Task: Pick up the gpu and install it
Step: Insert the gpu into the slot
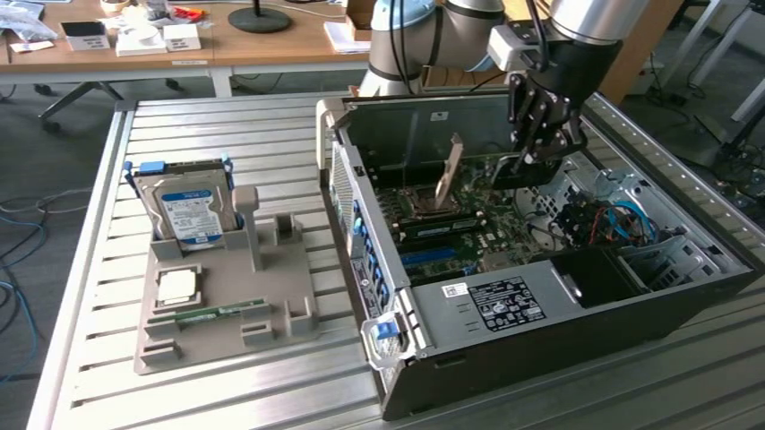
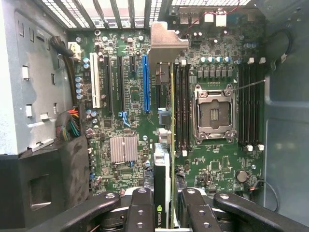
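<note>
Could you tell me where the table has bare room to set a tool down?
Bare table slats: a strip between grey holder and computer case, and beyond the hard drive. Crowded: inside the case, around the gripper holding the gpu.

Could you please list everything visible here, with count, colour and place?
computer case: one, black and grey, on the table, exterior view's right
motherboard: one, green, inside the case
gpu: one, black with grey bracket, edge-on above the motherboard
holder: one, grey, on the table, exterior view's left
hard drive: one, silver, upright in the holder
square chip: one, silver, flat in the holder
memory stick: one, green, flat in the holder
table: one, grey slatted metal, under case and holder
desk: one, wooden, behind the table
arm: one, silver, above the case
gripper: one, black, shut on the gpu
</note>
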Robot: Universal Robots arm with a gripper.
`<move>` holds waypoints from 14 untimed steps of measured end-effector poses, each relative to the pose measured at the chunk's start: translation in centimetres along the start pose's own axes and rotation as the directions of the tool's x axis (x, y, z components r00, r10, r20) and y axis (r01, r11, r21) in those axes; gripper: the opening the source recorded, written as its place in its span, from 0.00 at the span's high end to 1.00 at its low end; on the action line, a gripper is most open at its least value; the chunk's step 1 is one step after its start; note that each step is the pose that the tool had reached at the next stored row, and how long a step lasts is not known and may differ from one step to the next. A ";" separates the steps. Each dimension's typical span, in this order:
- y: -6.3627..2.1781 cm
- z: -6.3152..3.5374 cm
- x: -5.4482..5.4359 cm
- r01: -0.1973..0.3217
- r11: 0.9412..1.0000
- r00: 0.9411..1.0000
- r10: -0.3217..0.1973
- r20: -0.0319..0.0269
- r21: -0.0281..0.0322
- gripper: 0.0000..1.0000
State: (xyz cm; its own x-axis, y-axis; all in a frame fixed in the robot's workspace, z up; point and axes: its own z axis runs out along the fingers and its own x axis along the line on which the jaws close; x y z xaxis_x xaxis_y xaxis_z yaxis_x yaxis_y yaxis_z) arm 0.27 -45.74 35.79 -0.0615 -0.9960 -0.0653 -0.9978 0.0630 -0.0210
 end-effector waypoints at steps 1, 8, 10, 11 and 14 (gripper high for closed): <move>0.00 0.09 0.0 0.000 1.000 1.000 0.000 0.000 0.000 0.73; 0.00 0.25 0.0 0.000 1.000 1.000 0.000 0.000 0.000 0.73; 0.01 0.35 0.0 0.000 1.000 1.000 0.000 0.000 0.000 0.73; 0.01 0.41 0.0 0.000 1.000 1.000 0.000 -0.001 0.000 0.73; 0.01 0.61 0.0 0.000 1.000 1.000 0.000 -0.001 0.000 0.73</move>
State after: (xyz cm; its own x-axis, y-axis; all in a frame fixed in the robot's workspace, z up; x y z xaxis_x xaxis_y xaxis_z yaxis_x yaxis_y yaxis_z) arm 0.27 -45.73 35.18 -0.0615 -0.9960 -0.0647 -0.9978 0.0630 -0.0210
